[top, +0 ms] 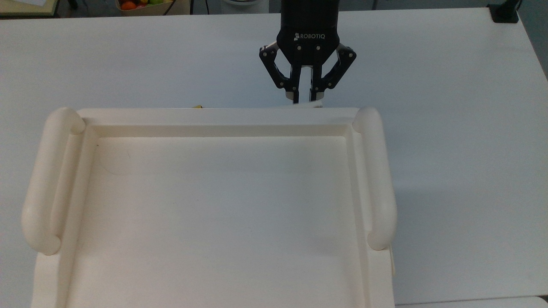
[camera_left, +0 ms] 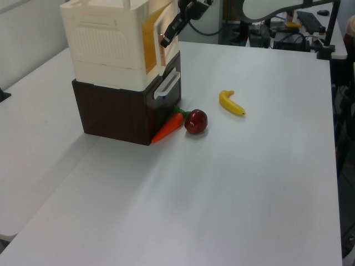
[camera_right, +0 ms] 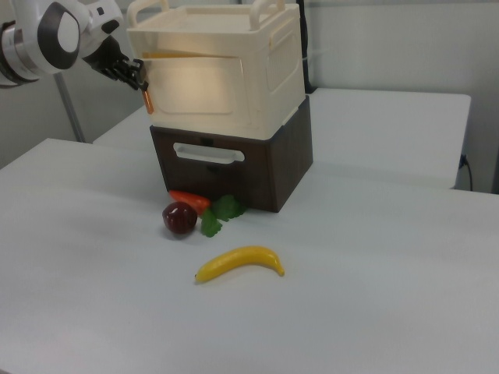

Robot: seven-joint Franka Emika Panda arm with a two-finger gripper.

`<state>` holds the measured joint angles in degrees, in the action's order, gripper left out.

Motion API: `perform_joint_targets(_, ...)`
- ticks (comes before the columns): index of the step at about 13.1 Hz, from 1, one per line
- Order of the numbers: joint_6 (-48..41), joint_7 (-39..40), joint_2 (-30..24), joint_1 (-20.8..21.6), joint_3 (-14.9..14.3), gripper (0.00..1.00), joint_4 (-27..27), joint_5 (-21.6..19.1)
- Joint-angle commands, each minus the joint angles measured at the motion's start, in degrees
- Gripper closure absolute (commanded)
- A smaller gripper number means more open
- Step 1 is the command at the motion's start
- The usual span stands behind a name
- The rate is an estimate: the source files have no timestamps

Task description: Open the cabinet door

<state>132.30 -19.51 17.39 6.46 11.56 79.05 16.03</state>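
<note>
The claw (top: 306, 102) is closed down on the door handle (camera_right: 148, 100), a small orange-brown piece at the free edge of the door (camera_left: 157, 41). The door is seen slightly ajar, swung a little way out from the front of the cabinet (camera_right: 265, 62), with the cabinet's yellow interior showing through the gap in the left view. The cabinet sits on a dark drawer unit (camera_right: 265, 167) directly behind and below the claw.

The step in hand is judged to be the outward swing. It would be done best by an arc followed about the hinge, not a straight pull, so that the handle is not twisted out of the narrow grip. A steady, slow pull is advised, since the cabinet is only stacked on the drawer unit and might be dragged or tipped.

On the side away from the cabinet, open counter (top: 449, 85) is left for the claw to travel. A carrot (camera_left: 168, 127), an apple (camera_left: 196, 121) and a banana (camera_left: 231, 103) lie well below the claw on the counter, clear of the door's sweep.
</note>
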Motion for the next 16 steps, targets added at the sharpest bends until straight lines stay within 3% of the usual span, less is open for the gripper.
perform_joint_targets(1,-6.8,-0.9,-4.2,0.1,-0.4,0.37,2.5,-3.0)
perform_joint_targets(3,-11.1,-0.8,-5.3,0.1,-0.4,0.16,2.6,-5.0)
perform_joint_targets(4,-13.1,-0.7,-5.7,0.1,-0.4,0.01,2.5,-6.0)
perform_joint_targets(10,-19.0,0.3,-10.2,-0.4,-0.4,0.0,1.8,-9.2)
perform_joint_targets(16,-13.9,0.4,-10.3,-0.5,-1.0,0.0,-1.4,-10.1)
